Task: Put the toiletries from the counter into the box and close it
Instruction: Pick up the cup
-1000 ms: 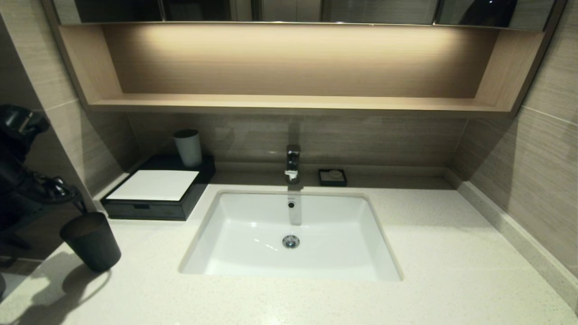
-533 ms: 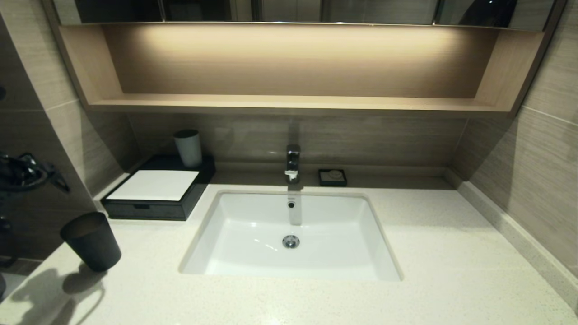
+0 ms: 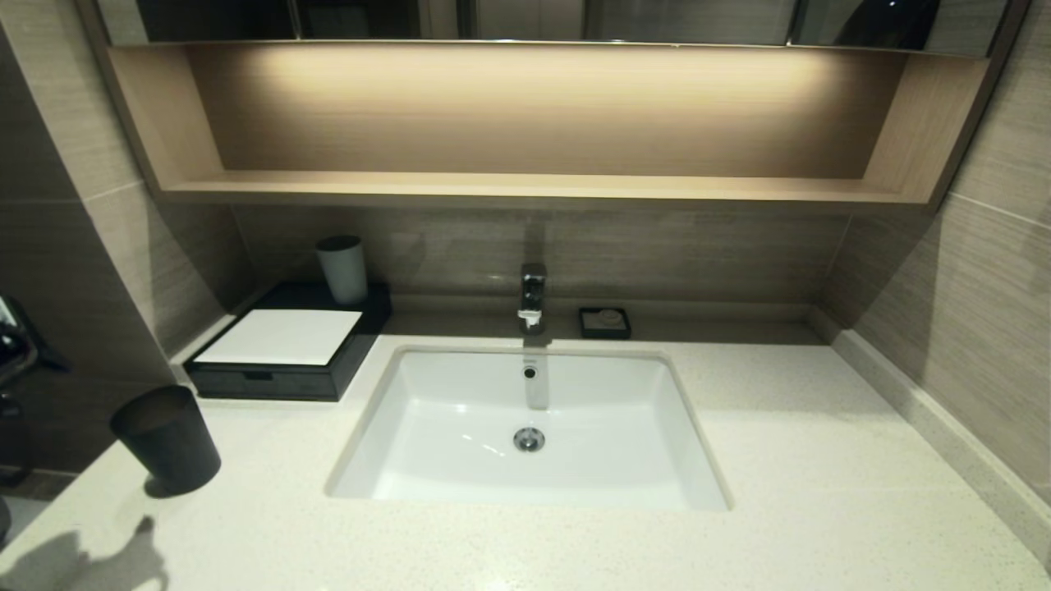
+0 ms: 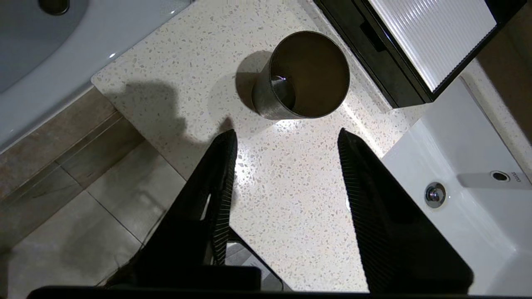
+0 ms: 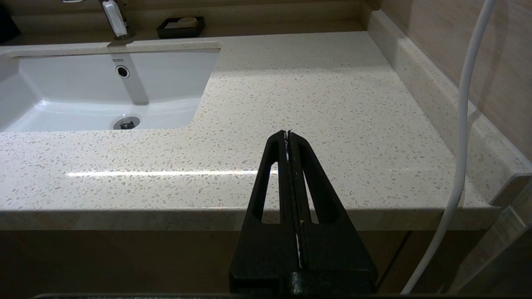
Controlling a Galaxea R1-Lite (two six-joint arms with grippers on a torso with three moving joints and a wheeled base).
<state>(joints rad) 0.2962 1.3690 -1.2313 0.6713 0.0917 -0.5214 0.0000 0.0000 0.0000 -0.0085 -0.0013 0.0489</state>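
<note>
Black ribbed fingers (image 4: 222,174) of the left gripper (image 4: 286,139) stand apart with nothing between them, pointing down over the front left corner of the counter (image 4: 291,216), raised clear of the stone. Just beyond the fingertips stands the dark grey cup (image 4: 301,74), upright and untouched. Past the cup, near but apart, sits the box (image 3: 283,349), its drawer pushed in and its white panel on top. No packets show anywhere on the stone. Over at the right, the right gripper (image 5: 287,133) hangs low before the counter's front edge, fingers pressed together on nothing
</note>
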